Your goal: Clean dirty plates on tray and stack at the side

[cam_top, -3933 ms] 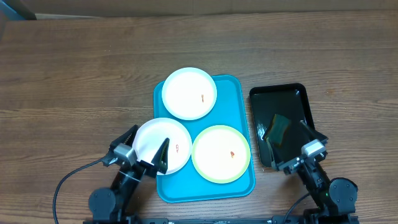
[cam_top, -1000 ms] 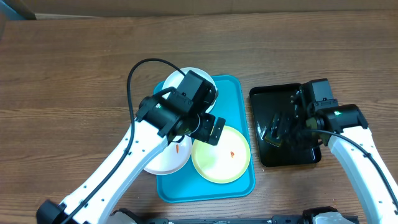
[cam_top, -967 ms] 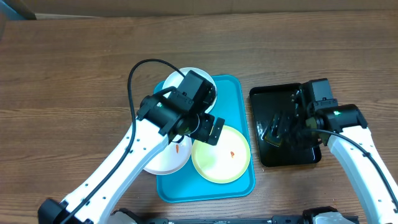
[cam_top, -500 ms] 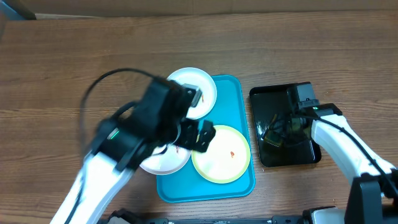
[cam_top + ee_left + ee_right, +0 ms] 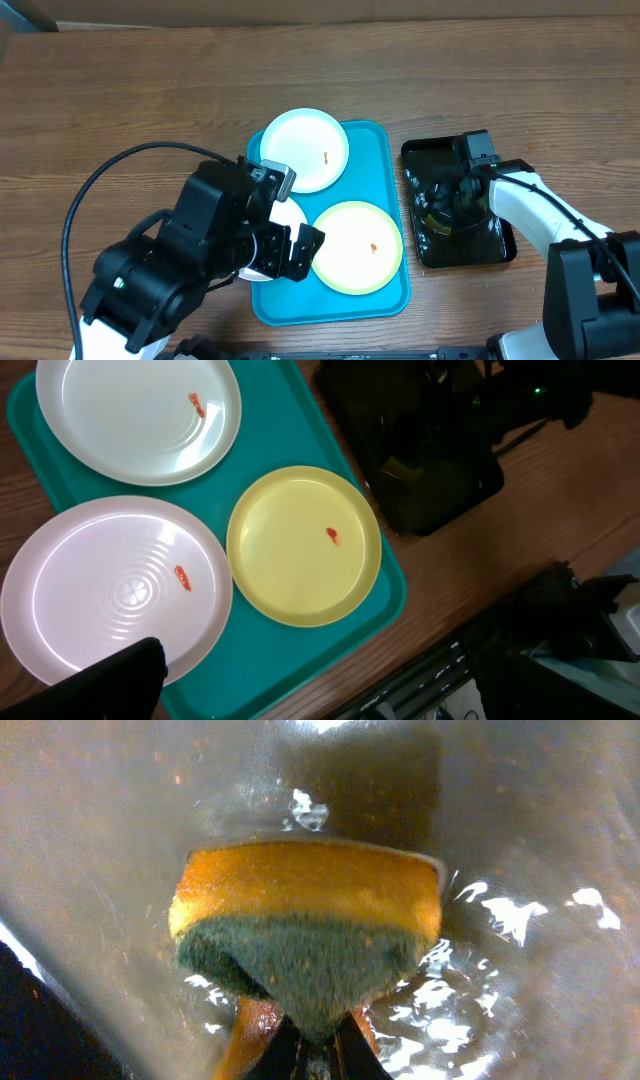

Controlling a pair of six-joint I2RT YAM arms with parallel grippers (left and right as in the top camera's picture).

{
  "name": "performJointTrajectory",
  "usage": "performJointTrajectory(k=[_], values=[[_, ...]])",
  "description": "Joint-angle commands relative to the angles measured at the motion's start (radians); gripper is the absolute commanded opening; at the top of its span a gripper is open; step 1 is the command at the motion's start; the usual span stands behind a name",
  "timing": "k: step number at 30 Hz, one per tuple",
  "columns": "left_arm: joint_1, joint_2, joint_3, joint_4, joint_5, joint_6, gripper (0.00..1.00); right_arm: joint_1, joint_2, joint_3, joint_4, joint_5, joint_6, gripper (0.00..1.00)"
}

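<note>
Table [image 5: 120,90]: wood, clear grain, matt. Tray [image 5: 375,150]: turquoise plastic, smooth, slight sheen. Plates [image 5: 140,415]: smooth, hard, semi-gloss, with faint concentric rings on the white ones; can't tell plastic from ceramic. Black tray [image 5: 425,158]: glossy, looks wet, bright glints in the right wrist view. Sponge [image 5: 305,905]: yellow foam, porous, with a green fibrous scouring face, rough, wet. Left arm [image 5: 190,260] shell: matt black plastic. Right arm [image 5: 520,200]: smooth white plastic.

Wooden table [image 5: 120,100] — turquoise tray [image 5: 377,160], black tray [image 5: 440,152]
</note>
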Motion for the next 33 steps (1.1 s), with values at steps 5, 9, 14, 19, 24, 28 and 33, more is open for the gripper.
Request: performJointTrajectory(k=[5, 9, 14, 19, 24, 28, 33], values=[[0.005, 0.072, 0.007, 0.020, -0.016, 0.019, 1.00, 0.005, -0.102, 0.117, -0.126, 0.010, -0.198, 0.32], [0.005, 0.112, 0.007, 0.035, 0.007, 0.019, 1.00, 0.005, -0.104, 0.112, -0.140, 0.012, -0.184, 0.52], [0.004, 0.124, 0.008, 0.039, 0.082, 0.032, 1.00, 0.005, -0.103, 0.043, -0.143, -0.016, -0.082, 0.49], [0.005, 0.111, 0.008, 0.050, 0.092, 0.039, 1.00, 0.005, -0.103, -0.080, -0.065, -0.023, 0.006, 0.45], [0.005, 0.110, 0.008, 0.050, 0.093, 0.039, 1.00, 0.005, -0.102, -0.176, 0.079, -0.017, 0.036, 0.24], [0.004, 0.110, 0.008, 0.040, 0.093, 0.039, 1.00, 0.005, -0.102, -0.188, 0.108, 0.083, 0.035, 0.04], [0.005, 0.110, 0.008, 0.034, 0.093, 0.039, 1.00, 0.004, -0.103, -0.113, 0.045, 0.106, -0.023, 0.04]])
